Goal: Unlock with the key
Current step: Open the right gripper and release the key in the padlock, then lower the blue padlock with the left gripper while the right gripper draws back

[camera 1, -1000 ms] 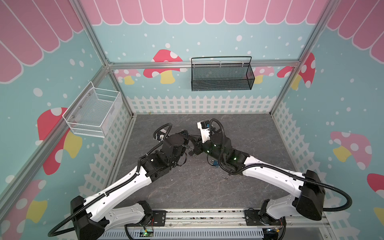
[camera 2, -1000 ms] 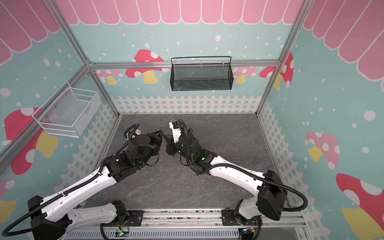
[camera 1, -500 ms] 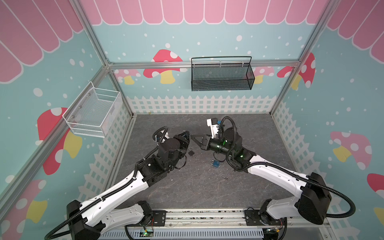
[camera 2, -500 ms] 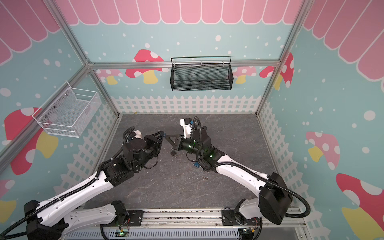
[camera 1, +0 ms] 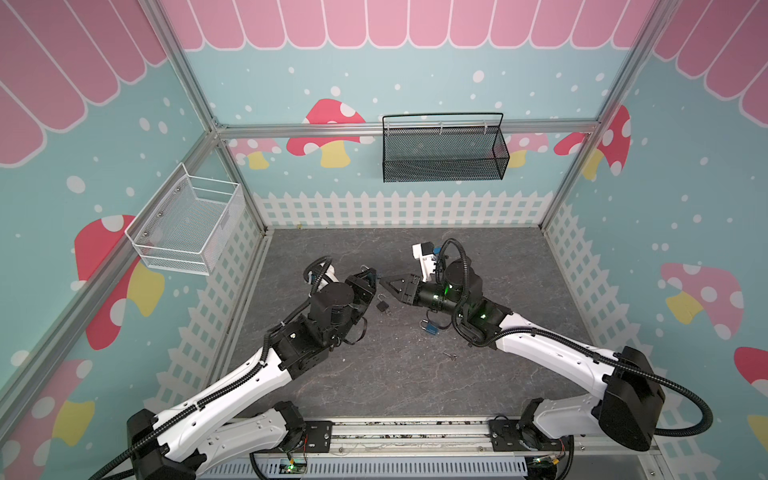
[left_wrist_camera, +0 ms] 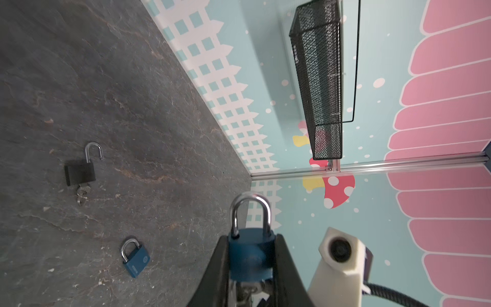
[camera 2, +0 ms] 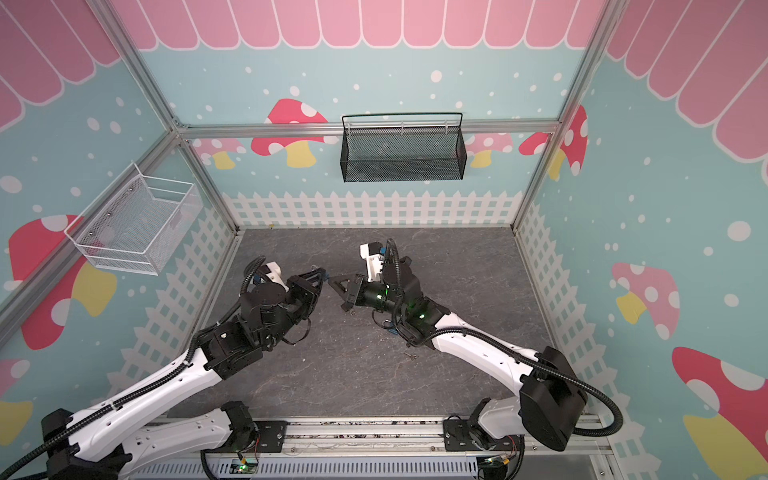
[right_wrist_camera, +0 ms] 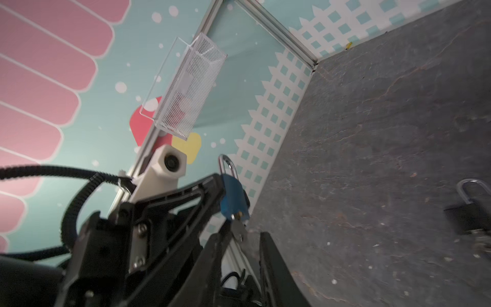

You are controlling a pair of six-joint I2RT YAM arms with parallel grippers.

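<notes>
Back floor [camera 1: 490,253] lies bare; black padlock [camera 1: 383,306], loose blue padlock [camera 1: 431,329] and 1 key [camera 1: 449,355] clutter the middle.

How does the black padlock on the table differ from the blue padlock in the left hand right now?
The black padlock has its shackle swung open; the blue padlock has its shackle closed. The black padlock lies on the table; the blue padlock is clamped in the left hand, off the table. Shared: silver shackles, and a key at each base: black padlock's key, blue padlock's key.
</notes>
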